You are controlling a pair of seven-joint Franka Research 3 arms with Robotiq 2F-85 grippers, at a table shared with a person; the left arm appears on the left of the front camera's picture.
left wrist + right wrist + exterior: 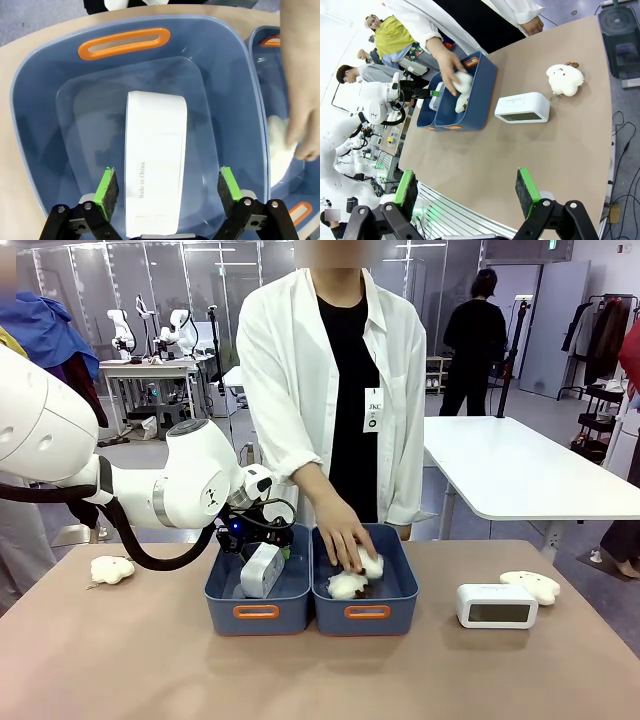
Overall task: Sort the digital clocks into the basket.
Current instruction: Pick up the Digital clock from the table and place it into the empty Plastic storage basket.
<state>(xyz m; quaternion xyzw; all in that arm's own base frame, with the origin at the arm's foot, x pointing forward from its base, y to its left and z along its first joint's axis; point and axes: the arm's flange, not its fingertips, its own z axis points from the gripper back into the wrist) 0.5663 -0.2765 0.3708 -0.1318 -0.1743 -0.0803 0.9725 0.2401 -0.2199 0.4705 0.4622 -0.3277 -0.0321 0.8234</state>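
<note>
Lifting away from the digital clock (pixel 155 150), we should rise straight so neither pad clips it. It stands on edge in the basket (pixel 45 110), between the left gripper's (pixel 167 186) spread fingers, touching neither. The second clock (pixel 522 108) lies on the table (pixel 545 165), well beyond the right gripper's (pixel 466 189) spread fingers.

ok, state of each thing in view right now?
left gripper: open, gripping nothing.
right gripper: open, empty.
first clock: on end in left basket, between the pads, untouched.
second clock: upright on table, outside both baskets.
right basket: holds plush toys, person's hand on them.
left plush toy: lying on table.
right plush toy: lying on table.
</note>
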